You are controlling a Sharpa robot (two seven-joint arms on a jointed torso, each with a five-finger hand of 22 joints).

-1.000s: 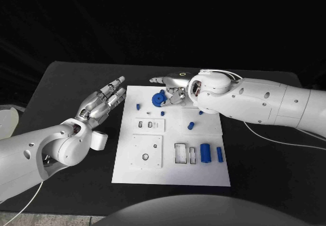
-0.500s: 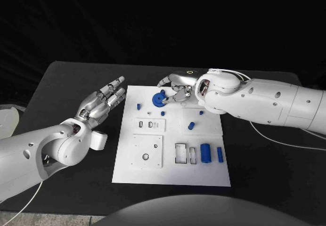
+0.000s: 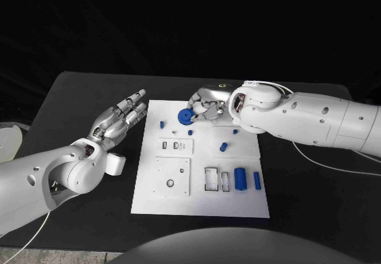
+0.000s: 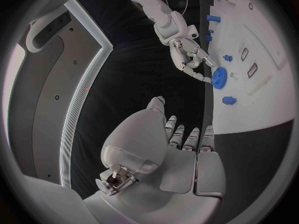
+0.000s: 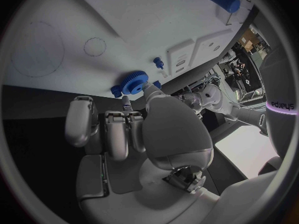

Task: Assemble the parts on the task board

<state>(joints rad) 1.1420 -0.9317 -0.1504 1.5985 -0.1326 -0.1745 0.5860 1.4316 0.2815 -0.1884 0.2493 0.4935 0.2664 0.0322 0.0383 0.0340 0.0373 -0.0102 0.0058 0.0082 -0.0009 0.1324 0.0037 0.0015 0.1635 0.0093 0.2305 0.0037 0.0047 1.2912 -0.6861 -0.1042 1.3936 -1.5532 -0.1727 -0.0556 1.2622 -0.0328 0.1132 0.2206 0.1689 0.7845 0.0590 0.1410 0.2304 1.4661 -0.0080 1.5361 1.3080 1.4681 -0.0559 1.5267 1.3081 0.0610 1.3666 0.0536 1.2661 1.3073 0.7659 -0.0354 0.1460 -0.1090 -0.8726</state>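
Right hand (image 3: 208,104) over white task board (image 3: 199,201), black table (image 3: 317,192)

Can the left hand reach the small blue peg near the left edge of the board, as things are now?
Probably yes. The left hand is open beside the task board, and nothing lies between it and the peg; the right hand is at the blue gear.
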